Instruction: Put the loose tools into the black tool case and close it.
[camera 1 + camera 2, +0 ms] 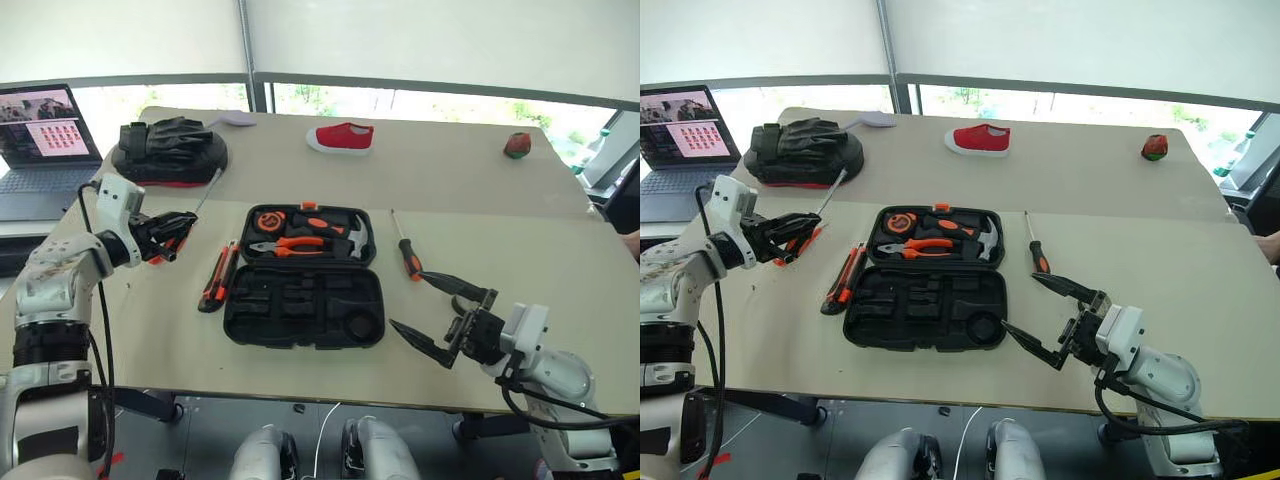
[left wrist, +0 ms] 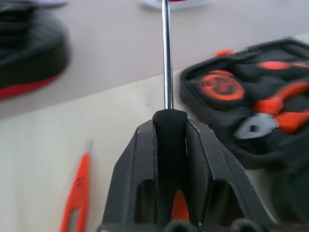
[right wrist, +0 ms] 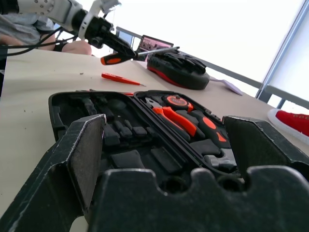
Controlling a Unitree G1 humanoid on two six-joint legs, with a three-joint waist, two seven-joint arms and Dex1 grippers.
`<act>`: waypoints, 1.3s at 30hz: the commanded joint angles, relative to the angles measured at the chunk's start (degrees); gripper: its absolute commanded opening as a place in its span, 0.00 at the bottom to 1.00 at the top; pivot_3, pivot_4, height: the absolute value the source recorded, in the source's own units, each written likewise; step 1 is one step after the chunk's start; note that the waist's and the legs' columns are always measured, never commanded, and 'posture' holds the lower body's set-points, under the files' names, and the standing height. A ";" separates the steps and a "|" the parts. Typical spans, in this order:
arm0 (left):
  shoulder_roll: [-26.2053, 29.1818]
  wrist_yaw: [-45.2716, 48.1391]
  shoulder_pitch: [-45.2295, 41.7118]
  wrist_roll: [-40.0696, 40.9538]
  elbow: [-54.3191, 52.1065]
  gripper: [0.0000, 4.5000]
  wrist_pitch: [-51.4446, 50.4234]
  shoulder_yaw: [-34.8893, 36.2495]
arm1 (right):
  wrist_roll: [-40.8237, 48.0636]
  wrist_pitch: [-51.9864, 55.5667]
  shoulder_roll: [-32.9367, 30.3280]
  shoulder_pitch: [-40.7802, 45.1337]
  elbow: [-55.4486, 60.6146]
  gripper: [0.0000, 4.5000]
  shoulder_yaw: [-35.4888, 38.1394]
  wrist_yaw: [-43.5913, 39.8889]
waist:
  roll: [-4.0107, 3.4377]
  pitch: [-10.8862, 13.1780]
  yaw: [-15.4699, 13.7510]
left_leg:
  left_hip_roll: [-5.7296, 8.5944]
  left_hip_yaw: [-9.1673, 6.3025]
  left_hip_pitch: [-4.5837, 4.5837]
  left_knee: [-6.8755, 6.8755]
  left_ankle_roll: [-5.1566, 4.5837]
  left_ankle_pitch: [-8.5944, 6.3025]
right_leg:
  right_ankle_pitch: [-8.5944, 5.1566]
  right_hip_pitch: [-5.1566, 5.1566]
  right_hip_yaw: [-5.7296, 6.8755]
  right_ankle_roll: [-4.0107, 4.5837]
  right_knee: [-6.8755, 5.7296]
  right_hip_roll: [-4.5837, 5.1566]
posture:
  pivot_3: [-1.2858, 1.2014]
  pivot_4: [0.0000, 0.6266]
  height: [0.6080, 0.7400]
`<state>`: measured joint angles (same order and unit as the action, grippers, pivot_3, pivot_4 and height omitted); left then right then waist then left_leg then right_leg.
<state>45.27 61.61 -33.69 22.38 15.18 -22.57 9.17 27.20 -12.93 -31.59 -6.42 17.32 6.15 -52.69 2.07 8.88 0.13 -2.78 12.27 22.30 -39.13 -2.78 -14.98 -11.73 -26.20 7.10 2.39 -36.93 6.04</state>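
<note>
The left tool (image 1: 172, 237) is clamped on the black-and-orange handle of a screwdriver (image 2: 167, 72), held clear above the bench (image 1: 520, 200), its steel shaft pointing toward the black padded mitt (image 1: 168, 150). The right tool (image 1: 440, 315) has its fingers spread wide apart and holds nothing, near the front right corner of the open black case (image 1: 305, 305). Pliers (image 1: 290, 244), a hammer (image 1: 352, 238) and a tape measure (image 1: 268, 218) sit in the case's far half. Left of the case lies what looks like a utility knife (image 1: 212, 288), with a slim orange screwdriver (image 2: 76, 193) nearby. Another screwdriver (image 1: 405, 247) lies right of the case.
</note>
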 commanded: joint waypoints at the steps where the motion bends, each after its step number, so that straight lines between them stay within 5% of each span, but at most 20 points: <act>1: 1.33 9.34 -1.08 -2.00 -9.30 0.10 5.43 -7.99 | 1.93 0.78 -2.76 -0.27 0.93 1.00 4.44 -1.02 | -0.03 -0.01 -0.16 | 0.02 0.00 -0.01 0.00 -0.01 -0.01 | 0.00 0.01 -0.02 0.00 0.00 0.03 | 0.52 0.24 1.00; 7: -0.88 12.36 -6.28 -15.80 -10.88 0.10 9.55 -25.13 | 4.24 3.45 -7.00 -0.25 0.50 1.00 7.20 -3.99 | -0.04 -0.02 -0.49 | 0.05 -0.01 -0.05 -0.04 -0.17 0.06 | -0.02 0.06 -0.06 -0.05 -0.02 -0.09 | 0.52 0.24 1.00; 12: -7.24 7.17 -11.89 -25.83 -0.56 0.10 18.38 -32.08 | 4.51 5.55 -7.33 0.74 2.49 1.00 6.09 -4.09 | -0.04 -0.02 -0.41 | -0.04 -0.06 -0.04 -0.05 -0.50 0.24 | -0.02 0.04 -0.15 -0.04 0.01 -0.49 | 0.52 0.24 1.00; 18: -13.08 2.31 -15.38 -30.82 4.74 0.10 19.02 -33.13 | 3.79 6.49 -6.13 -0.20 4.35 1.00 5.38 -3.27 | -0.04 -0.02 -0.99 | -0.04 -0.17 0.10 -0.28 -0.77 0.13 | -0.02 0.05 -0.07 -0.04 0.02 -0.46 | 0.52 0.24 1.00; 31: -13.08 6.16 -12.31 -28.63 2.62 0.10 21.93 -32.21 | 3.10 7.51 -5.05 0.02 4.87 1.00 4.54 -2.21 | -0.06 -0.03 -0.80 | -0.04 -0.41 0.52 -0.93 -1.23 -0.16 | -0.03 0.02 0.07 -0.33 -0.03 -0.35 | 0.52 0.24 1.00; 33: -14.21 5.42 -11.54 -26.17 1.67 0.32 22.33 -30.27 | 3.09 7.66 -4.98 -0.02 5.03 1.00 4.32 -2.18 | -0.06 -0.03 -0.80 | -0.04 -0.41 0.52 -0.95 -1.23 -0.16 | -0.02 0.02 0.07 -0.33 -0.03 -0.34 | 0.52 0.24 1.00; 37: -16.94 2.37 -10.03 -20.08 -0.67 0.58 23.79 -23.77 | 3.90 8.81 -5.08 -1.21 5.70 1.00 3.87 -2.32 | -0.06 -0.03 -0.96 | -0.04 -0.45 0.57 -0.98 -1.24 -0.17 | -0.03 0.02 0.10 -0.34 -0.03 -0.28 | 0.52 0.24 1.00; 39: -18.21 0.64 -8.66 -17.19 -2.04 0.58 21.20 -20.84 | 4.21 9.59 -4.99 -2.04 6.32 1.00 3.26 -2.54 | -0.06 -0.03 -0.92 | -0.03 -0.51 0.62 -1.05 -1.26 -0.18 | -0.03 0.03 0.15 -0.37 -0.04 -0.09 | 0.52 0.24 1.00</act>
<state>27.29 63.94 -42.30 1.92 15.68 -0.29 -15.07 30.34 -4.01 -36.59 -7.98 21.43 9.34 -55.00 2.01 8.85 -0.78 -2.81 11.75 22.93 -40.21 -4.04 -15.16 -11.76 -26.16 7.27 2.01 -36.97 6.08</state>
